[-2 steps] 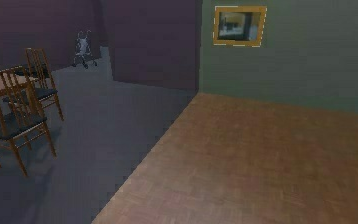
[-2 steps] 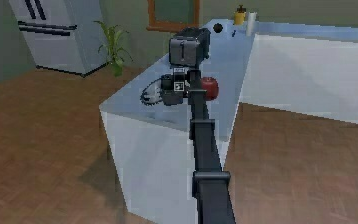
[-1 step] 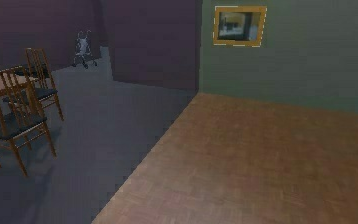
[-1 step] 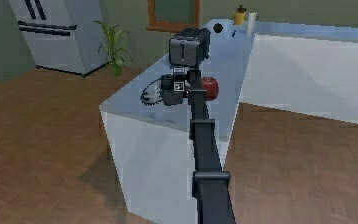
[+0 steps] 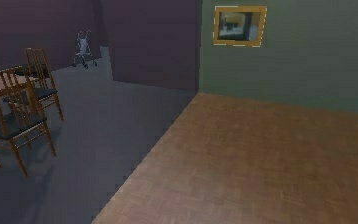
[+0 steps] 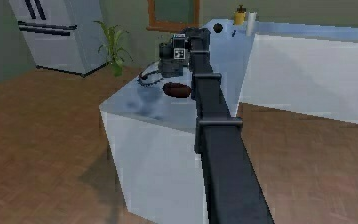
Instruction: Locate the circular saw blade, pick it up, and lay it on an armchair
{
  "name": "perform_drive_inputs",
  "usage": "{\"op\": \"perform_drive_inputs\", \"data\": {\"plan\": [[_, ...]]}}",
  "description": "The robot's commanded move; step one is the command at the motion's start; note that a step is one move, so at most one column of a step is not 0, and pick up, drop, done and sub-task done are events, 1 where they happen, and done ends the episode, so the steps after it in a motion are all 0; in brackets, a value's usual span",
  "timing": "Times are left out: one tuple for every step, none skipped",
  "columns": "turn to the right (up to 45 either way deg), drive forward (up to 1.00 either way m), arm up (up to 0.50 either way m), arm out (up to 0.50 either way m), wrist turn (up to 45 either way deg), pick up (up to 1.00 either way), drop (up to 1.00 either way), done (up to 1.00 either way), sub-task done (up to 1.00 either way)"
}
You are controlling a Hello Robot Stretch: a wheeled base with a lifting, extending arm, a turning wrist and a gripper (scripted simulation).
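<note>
While pickup is in hand, pincer [image 6: 155,70] grip state cannot be told; next, verify the dark round object [image 6: 175,90] just beside it.

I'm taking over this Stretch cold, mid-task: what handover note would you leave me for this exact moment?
Gripper: out at the white kitchen island; cannot tell whether it holds anything.
Things: a dark round thing, possibly the saw blade, lies on the island beside the arm.
Done: robot is at the island, arm extended.
Left: lift the blade, find an armchair, lay it there.
</note>
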Motion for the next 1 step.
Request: {"op": "perform_drive_inputs", "data": {"plan": [[0.0,0.00,0.02,0.00,0.0,0.00,0.00,0.00,0.00]]}}
